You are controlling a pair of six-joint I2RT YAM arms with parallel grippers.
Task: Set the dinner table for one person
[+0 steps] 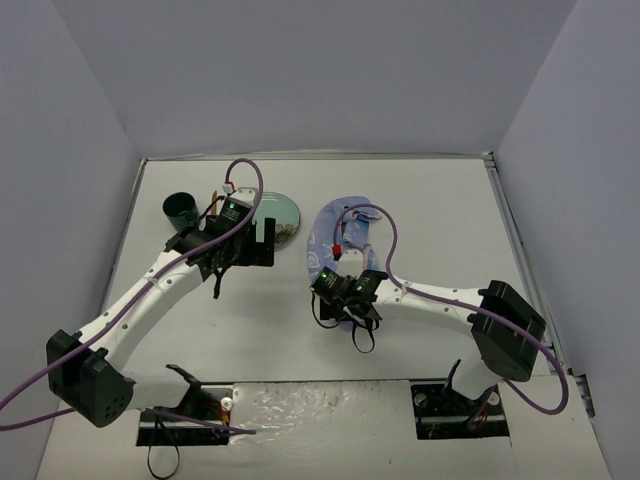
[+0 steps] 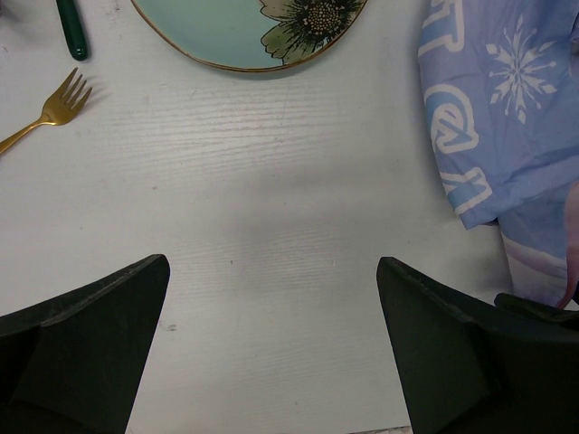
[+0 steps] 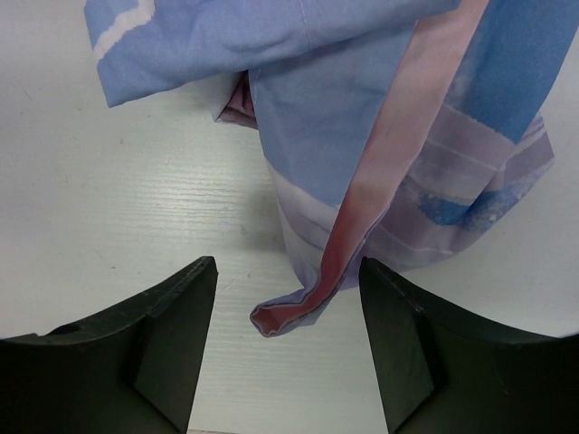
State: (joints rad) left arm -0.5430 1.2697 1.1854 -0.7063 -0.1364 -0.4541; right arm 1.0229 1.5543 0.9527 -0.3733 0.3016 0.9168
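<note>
Progress seems small: nothing is arranged yet. On the dinner table the placemat lies crumpled near frame centre; plate, fork and cup wait at upper left. Left gripper gapes empty; right gripper, also wide, straddles a fold of the placemat without pinching.

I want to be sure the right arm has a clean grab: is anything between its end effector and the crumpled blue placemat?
Nothing visible. The right end effector is open, and the wrist view shows the placemat's folded pink-edged corner in the gap between its fingers, on the white dinner table. Nothing else is there.
</note>
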